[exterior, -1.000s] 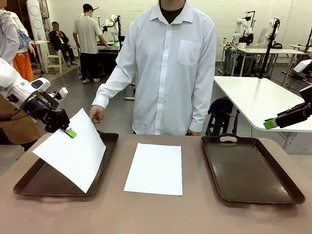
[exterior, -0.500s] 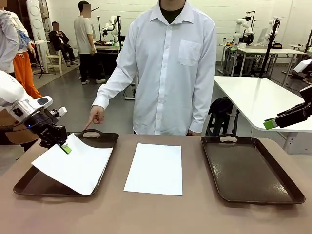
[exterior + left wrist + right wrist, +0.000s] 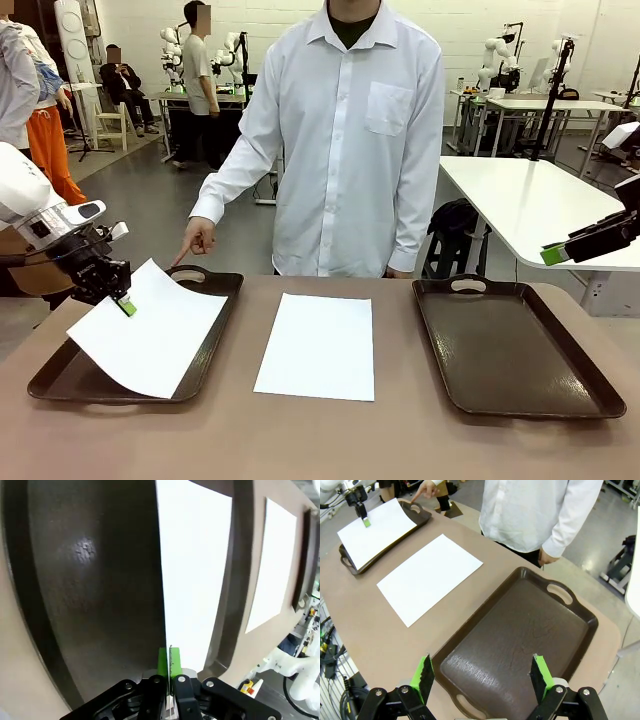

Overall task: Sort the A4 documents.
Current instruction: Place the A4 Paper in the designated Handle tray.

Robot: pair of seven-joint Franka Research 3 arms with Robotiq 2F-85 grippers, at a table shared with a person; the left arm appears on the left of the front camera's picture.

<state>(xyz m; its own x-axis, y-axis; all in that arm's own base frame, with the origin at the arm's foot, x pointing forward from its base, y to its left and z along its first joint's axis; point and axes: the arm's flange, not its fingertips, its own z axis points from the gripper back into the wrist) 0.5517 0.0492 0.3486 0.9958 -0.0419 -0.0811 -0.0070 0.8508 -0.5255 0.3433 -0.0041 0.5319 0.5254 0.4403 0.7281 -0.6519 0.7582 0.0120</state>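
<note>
My left gripper is shut on the left edge of a white A4 document, which slants low over the left brown tray. In the left wrist view the green pads pinch that A4 document edge-on above the left tray's floor. A second A4 document lies flat on the table between the trays. My right gripper is open and hovers high over the bare right tray; its green pad shows at the far right of the front view.
A person in a white shirt stands at the far side. The person's hand points a finger down at the far handle of the left tray. The right tray sits on the table's right part.
My left gripper has gone down and to the left, bringing the held sheet from steeply tilted to low over the left tray. The person's hand now points a finger. The right arm has stayed still.
</note>
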